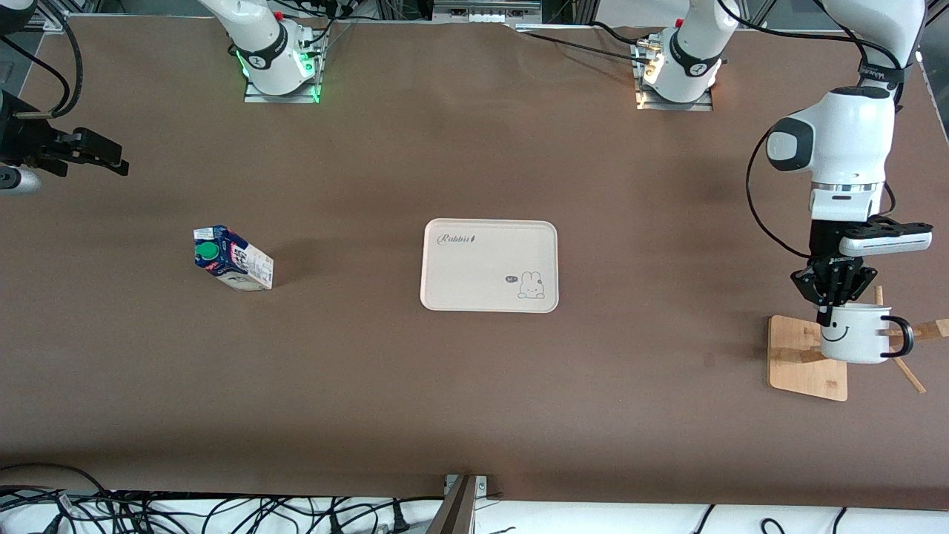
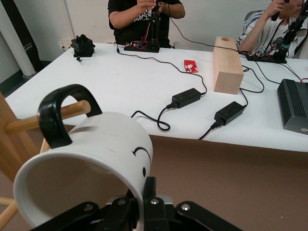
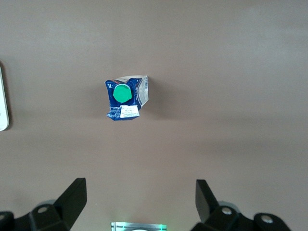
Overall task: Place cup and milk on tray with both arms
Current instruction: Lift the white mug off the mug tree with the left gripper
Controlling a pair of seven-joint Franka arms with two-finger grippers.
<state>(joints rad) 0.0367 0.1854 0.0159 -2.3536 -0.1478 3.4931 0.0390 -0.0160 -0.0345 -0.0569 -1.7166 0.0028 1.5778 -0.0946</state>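
the bamboo rack base (image 1: 804,360) lies nearest the front camera, at the left arm's end of the table, with wooden pegs (image 1: 906,371) sticking out past it. the cup (image 1: 856,334) hangs over that base, smiley face toward the front camera and black handle (image 1: 898,335) turned away from the tray. the left gripper (image 1: 832,297) sits right on the cup's rim, fingers clamped on the wall of the cup. the left wrist view gives what the front view cannot: one finger (image 2: 149,204) goes inside the mouth of the cup (image 2: 91,163), the rim pinched at the smiley side, and a wooden peg (image 2: 48,118) runs through the handle loop.

a little farther from the front camera, the tray (image 1: 489,265) lies flat mid-table. the milk (image 1: 232,258) stands on the table toward the right arm's end, well apart from the tray.

the right gripper (image 1: 81,152) hangs over the table edge at the right arm's end. its wrist view shows the fingers (image 3: 72,197) spread wide and released, the milk (image 3: 126,97) seen from above, green cap up, well clear of both fingertips, and a sliver of the tray (image 3: 3,103) at the frame edge.
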